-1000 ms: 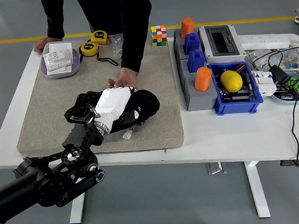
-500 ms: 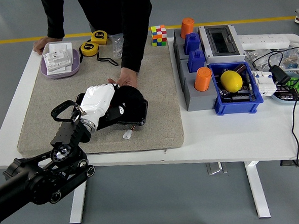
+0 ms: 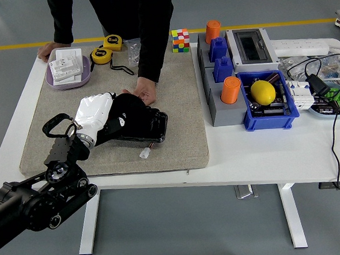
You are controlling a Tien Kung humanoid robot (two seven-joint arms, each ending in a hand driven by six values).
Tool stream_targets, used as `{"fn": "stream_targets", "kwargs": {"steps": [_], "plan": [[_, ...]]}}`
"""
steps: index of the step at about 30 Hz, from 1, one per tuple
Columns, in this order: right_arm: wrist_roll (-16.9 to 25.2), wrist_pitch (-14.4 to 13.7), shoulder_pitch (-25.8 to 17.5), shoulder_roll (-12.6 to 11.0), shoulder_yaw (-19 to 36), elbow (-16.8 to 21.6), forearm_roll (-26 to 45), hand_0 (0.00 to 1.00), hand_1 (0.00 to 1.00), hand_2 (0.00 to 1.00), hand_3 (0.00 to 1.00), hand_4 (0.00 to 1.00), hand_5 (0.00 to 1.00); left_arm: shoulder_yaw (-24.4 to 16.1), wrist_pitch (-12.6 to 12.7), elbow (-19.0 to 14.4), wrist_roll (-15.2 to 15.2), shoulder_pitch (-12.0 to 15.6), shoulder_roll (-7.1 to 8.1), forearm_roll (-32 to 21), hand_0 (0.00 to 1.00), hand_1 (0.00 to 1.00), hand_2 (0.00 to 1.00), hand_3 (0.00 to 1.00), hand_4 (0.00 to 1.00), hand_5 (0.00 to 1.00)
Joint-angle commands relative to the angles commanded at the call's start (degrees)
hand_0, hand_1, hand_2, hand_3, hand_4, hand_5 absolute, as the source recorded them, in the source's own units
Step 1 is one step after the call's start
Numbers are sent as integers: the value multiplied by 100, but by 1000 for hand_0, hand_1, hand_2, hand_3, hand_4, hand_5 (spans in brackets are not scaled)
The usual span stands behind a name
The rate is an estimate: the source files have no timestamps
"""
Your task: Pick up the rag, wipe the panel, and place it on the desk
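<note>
At seven o'clock the robot's black left arm reaches up over the near edge of the white counter [image 3: 259, 162]. Its white left hand [image 3: 95, 117] sits at about nine o'clock on the grey felt mat [image 3: 181, 127], fingers closed down over the crumpled black rag [image 3: 127, 111] and pressing it onto the flat black panel [image 3: 152, 127], which lies on the mat. The rag covers the panel's left part; the right part shows bare and glossy. A small white connector [image 3: 144, 154] lies on the mat just beside the panel's near edge.

Just beyond the rag, at twelve o'clock, a person's hand [image 3: 143, 93] touches the panel's far edge, apparently steadying it. The right arm does not appear.

Farther off, at ten o'clock, a lilac tray [image 3: 69, 80] holds white boxes; a yellow tape measure [image 3: 102, 55] lies near it. At two o'clock a blue bin [image 3: 268, 113] holds a yellow lemon [image 3: 263, 92].

Judging by this, the pickup is done and the wipe is under way. Finishing the wipe and setting the rag down on the counter remain.
</note>
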Motion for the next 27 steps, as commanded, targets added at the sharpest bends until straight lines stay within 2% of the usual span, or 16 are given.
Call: {"fn": "stream_targets", "kwargs": {"steps": [13, 27], "plan": [[-1, -8, -15, 8, 22, 6, -2, 739, 623, 695, 622, 998, 577, -280, -14, 138, 14, 108, 145, 112, 262, 156, 504, 410, 76, 2], [-5, -15, -44, 19, 79, 14, -20, 741, 623, 695, 623, 998, 578, -1029, 3, 215, -4, 355, 342, 316, 259, 156, 502, 408, 71, 2]]}}
